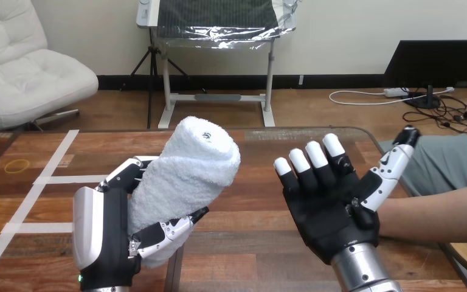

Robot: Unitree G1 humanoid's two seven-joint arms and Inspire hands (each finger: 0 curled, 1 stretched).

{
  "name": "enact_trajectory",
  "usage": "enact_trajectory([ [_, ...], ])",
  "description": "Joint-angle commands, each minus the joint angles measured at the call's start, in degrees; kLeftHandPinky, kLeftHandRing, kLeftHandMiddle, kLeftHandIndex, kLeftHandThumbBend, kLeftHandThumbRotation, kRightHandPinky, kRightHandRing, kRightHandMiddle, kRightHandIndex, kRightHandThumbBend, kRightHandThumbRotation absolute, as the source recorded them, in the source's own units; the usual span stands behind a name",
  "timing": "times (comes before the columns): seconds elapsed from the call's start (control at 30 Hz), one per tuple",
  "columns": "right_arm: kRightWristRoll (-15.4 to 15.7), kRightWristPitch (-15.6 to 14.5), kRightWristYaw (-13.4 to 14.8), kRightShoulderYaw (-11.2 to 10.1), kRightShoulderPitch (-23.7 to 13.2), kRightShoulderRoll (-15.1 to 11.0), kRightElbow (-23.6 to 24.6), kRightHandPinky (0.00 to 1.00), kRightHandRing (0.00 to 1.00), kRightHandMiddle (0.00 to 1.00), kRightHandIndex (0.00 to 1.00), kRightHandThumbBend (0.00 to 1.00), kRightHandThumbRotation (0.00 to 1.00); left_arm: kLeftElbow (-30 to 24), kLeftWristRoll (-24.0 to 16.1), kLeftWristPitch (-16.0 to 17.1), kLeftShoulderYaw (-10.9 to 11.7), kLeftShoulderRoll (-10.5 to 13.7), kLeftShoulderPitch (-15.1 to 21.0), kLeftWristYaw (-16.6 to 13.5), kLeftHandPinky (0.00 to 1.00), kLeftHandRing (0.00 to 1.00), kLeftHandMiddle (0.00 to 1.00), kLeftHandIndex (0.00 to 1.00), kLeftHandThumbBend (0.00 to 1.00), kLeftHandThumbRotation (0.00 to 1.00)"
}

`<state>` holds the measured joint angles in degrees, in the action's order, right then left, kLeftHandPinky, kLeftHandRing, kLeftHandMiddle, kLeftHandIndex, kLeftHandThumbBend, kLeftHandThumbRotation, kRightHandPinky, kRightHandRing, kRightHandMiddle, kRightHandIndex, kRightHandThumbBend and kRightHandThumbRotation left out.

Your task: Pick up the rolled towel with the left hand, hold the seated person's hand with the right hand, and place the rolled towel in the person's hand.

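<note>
We hold the white rolled terry-cloth towel (185,173) in our left hand (100,234), with our right hand (319,210) spread open beside it.
Our left hand's fingers and thumb curl round the towel's lower half, gripping it. The roll is raised above the brown wooden table (261,152), its top end leaning right. Our right hand is near the towel but apart from it, palm toward us, fingers straight and pointing up, thumb stretched right, holding nothing. The person's bare forearm (438,210) comes in from the right edge and passes behind that palm; we cannot tell whether they touch.
</note>
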<state>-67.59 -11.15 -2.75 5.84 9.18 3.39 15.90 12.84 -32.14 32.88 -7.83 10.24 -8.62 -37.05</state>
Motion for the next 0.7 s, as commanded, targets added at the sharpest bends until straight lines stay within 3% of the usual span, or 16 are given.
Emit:
enact_trajectory([
  [0.0, -0.94, 0.07, 0.18, -0.94, -4.75, 5.74, 1.56, 0.00, 0.00, 0.00, 0.00, 0.48, 1.00, -3.08, -0.32, 0.88, 1.15, -0.37, 2.73, -0.18, 0.42, 0.44, 0.49, 0.53, 0.63, 0.03],
  [0.27, -1.25, -0.43, -1.27, -1.32, -5.62, 5.41, 0.37, 0.00, 0.00, 0.00, 0.00, 0.33, 1.00, -2.63, -0.25, 1.49, 1.31, -0.12, 3.02, -0.41, 0.42, 0.44, 0.49, 0.53, 0.63, 0.02],
  [0.67, -3.06, -1.29, -2.20, -2.24, -6.82, 5.26, -0.73, 0.00, 0.00, 0.00, 0.00, 0.31, 1.00, -2.65, -0.31, 1.20, 1.70, -0.20, 2.79, -0.72, 0.41, 0.44, 0.49, 0.53, 0.64, 0.02],
])
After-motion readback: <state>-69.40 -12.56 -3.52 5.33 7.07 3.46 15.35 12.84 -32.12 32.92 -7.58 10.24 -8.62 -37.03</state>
